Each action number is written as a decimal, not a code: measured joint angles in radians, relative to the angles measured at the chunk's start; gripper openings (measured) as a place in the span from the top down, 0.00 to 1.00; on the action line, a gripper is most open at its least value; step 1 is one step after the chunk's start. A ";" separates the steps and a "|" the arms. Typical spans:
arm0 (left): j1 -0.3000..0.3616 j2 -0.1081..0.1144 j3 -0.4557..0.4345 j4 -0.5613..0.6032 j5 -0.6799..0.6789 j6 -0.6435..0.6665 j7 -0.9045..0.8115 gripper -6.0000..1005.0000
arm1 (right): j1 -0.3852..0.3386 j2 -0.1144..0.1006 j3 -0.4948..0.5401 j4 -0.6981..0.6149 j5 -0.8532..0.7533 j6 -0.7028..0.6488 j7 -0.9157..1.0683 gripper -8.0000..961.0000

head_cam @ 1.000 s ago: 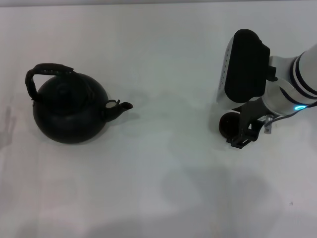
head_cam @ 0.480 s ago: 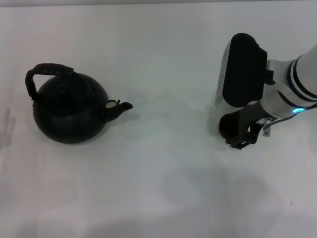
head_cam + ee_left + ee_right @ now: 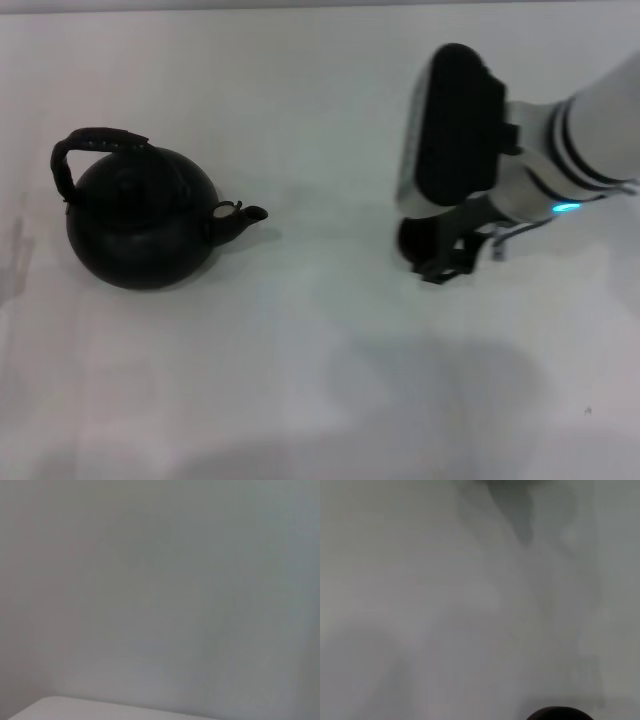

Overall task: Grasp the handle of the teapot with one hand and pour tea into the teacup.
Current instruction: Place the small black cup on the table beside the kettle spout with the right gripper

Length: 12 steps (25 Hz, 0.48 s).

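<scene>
White table [image 3: 320, 380], round black teapot [image 3: 140, 230]

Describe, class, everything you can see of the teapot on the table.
The teapot is round, matte black and looks like cast iron. It has a domed lid, a dark arched handle standing up over the top, and a short spout pointing toward the robot's right. It sits upright on the white table, at the robot's left, with nothing touching it.

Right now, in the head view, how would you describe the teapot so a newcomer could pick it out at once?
Look at the plain white table, then its left half, far from the right claw working on the right. There sits the large round matte black teapot, a dark arched handle rising over its lid and a short spout pointing toward the arm. It is by far the biggest dark object.
</scene>
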 joint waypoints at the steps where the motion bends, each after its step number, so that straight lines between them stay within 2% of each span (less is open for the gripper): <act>1: 0.000 0.000 0.001 -0.001 0.000 0.000 0.000 0.20 | 0.016 0.001 -0.012 0.002 0.016 -0.012 0.000 0.24; 7: 0.002 -0.003 0.004 -0.004 0.001 -0.005 0.000 0.20 | 0.136 0.009 -0.115 0.101 0.062 -0.106 0.047 0.24; 12: -0.001 -0.004 0.006 -0.017 0.005 -0.002 0.000 0.20 | 0.176 0.009 -0.160 0.157 0.103 -0.168 0.075 0.23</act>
